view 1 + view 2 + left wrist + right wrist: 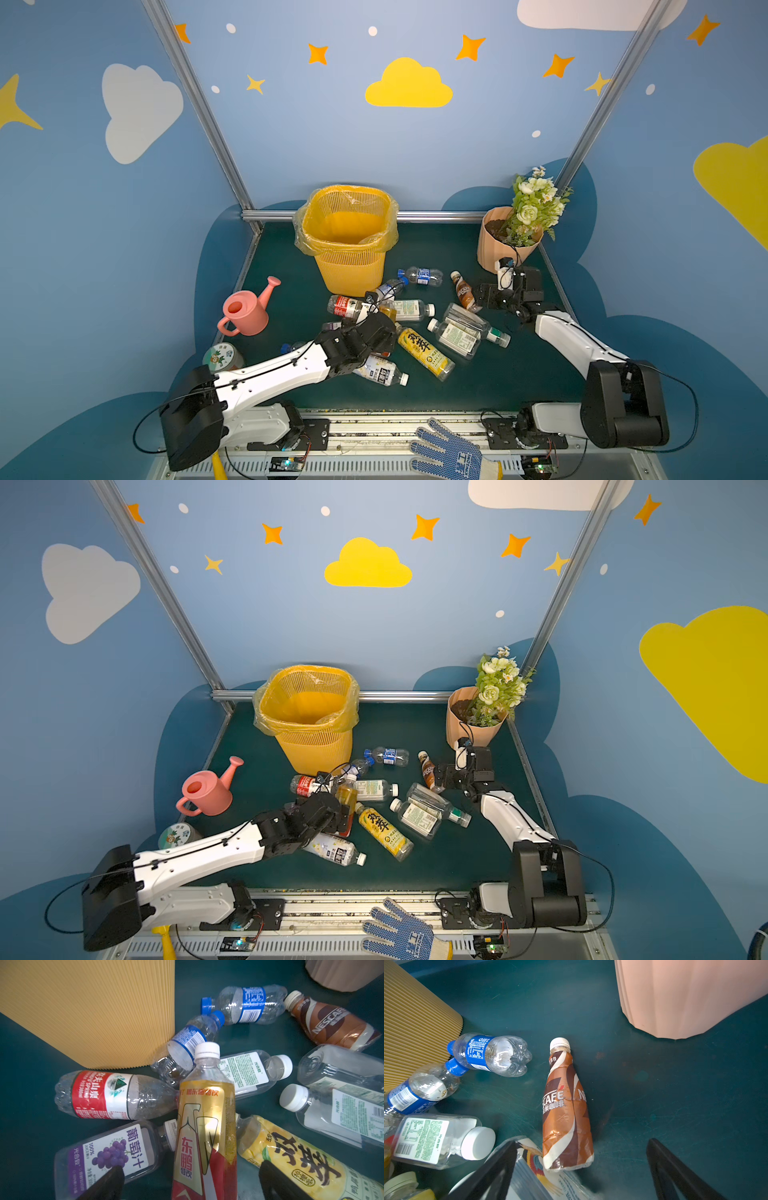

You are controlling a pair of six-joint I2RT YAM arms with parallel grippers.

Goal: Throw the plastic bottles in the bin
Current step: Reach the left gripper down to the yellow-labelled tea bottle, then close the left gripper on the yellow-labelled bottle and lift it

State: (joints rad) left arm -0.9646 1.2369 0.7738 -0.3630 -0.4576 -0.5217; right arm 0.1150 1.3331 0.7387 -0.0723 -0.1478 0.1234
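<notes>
From my seat, the bin (353, 270) stands upright at the back of the green mat (519, 374). The plastic bottles (424, 353) I can see lie scattered on the mat from the bin's 6 o'clock round to its 4 o'clock. The left gripper (191, 1166) sits low over the middle of that pile with its jaws spread wide. They straddle a gold-and-red bottle (205, 1105) whose white cap points to 12 o'clock, and the left wrist view shows a gap on each side of it. A purple grape-juice bottle (108, 1153) lies at the gripper's 9 o'clock and a yellow tea bottle (291, 1157) at its 4 o'clock. The right gripper (582, 1141) is also parted, one finger on either side of the base of a brown coffee bottle (566, 1109). That bottle lies flat with its cap toward 11 o'clock, at the 7 o'clock of the peach flower pot (494, 249). A pink watering can (245, 313) stands at the bin's 8 o'clock, well apart from both arms.
</notes>
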